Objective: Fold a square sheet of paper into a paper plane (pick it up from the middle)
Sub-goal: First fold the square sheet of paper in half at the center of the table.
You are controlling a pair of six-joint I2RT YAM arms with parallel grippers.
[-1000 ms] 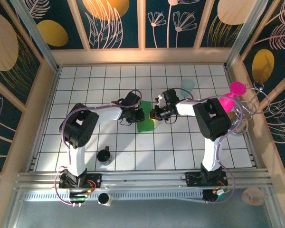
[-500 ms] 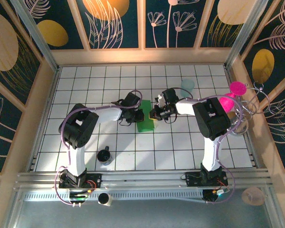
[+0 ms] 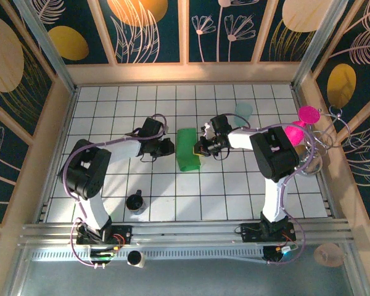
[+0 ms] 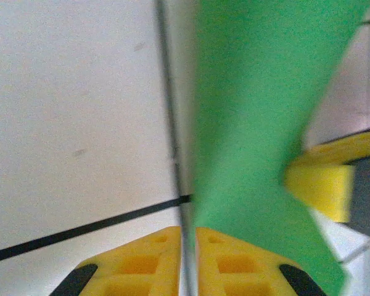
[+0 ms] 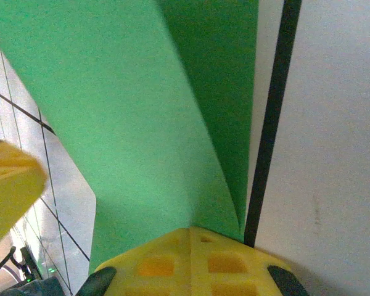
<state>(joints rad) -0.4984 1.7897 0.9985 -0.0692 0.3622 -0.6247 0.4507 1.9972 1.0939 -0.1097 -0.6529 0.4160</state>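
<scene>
The thin bright green sheet of paper (image 3: 187,150), folded to a strip, sits in the middle of the white gridded bench (image 3: 111,111), long axis pointing away from the arm bases. The right tool (image 3: 201,148) is clamped on its right edge. The left tool (image 3: 171,148), fingers nearly together and seemingly empty, sits just left of its free edge.

Caught from a fixed camera high above and behind the two arm bases, the white gridded table (image 3: 111,111) is viewed steeply downward from well back. Each wrist camera is pointed along its own yellow fingers, at the left gripper (image 4: 188,231) and the right gripper (image 5: 191,230), very near the tiles. The thin bright green sheet of paper (image 3: 188,150) is shared by all three views, blurred and close in the wrist views.
</scene>
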